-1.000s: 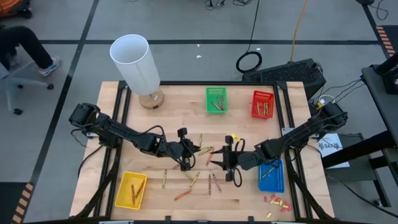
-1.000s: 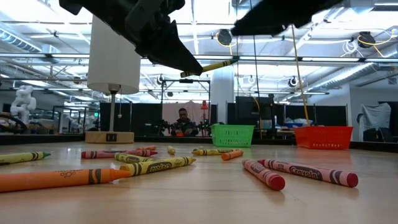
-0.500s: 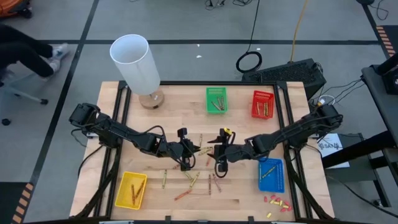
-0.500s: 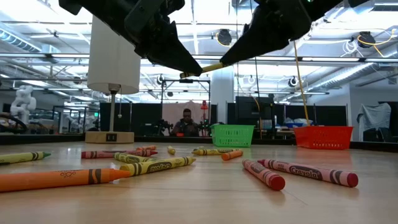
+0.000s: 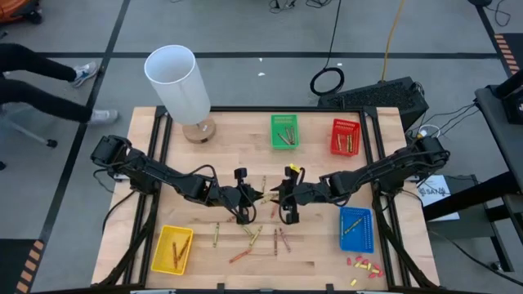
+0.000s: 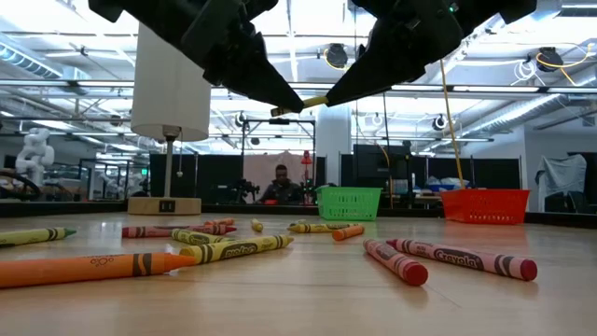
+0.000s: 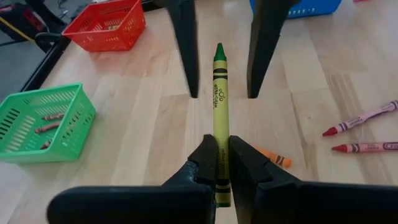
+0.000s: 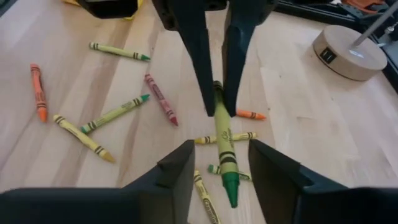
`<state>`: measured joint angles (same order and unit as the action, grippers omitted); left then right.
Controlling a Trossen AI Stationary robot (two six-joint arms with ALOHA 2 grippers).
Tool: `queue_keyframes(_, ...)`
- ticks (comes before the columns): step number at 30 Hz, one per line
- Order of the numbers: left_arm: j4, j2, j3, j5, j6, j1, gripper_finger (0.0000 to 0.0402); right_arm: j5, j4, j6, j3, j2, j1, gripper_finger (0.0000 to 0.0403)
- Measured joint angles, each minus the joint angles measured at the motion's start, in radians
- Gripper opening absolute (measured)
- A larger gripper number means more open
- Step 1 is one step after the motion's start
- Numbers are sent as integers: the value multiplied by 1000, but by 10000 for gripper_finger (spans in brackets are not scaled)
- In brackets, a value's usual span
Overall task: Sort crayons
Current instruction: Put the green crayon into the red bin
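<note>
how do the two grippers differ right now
The left gripper has its fingers shut on the yellow-green crayon, holding it in the air. The right gripper has its fingers apart on either side of that crayon's tip, gripping nothing. Both hover above the table near its middle, facing each other.

"Crayola", seemingly, on red crayon wrapper

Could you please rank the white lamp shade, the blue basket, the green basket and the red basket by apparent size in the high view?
1. white lamp shade
2. blue basket
3. green basket and red basket look alike, so no ranking between them.
</note>
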<state>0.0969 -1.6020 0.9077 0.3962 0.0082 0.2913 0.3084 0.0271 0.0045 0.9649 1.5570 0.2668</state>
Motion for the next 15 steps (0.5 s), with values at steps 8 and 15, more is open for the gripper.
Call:
queue_keyframes(8, 2, 0, 0, 0, 0, -3, 20, -4, -2, -15, 0, 0, 0, 58)
queue_keyframes(15, -1, 0, 0, 0, 0, -3, 20, 0, -1, -18, -1, 0, 0, 16)
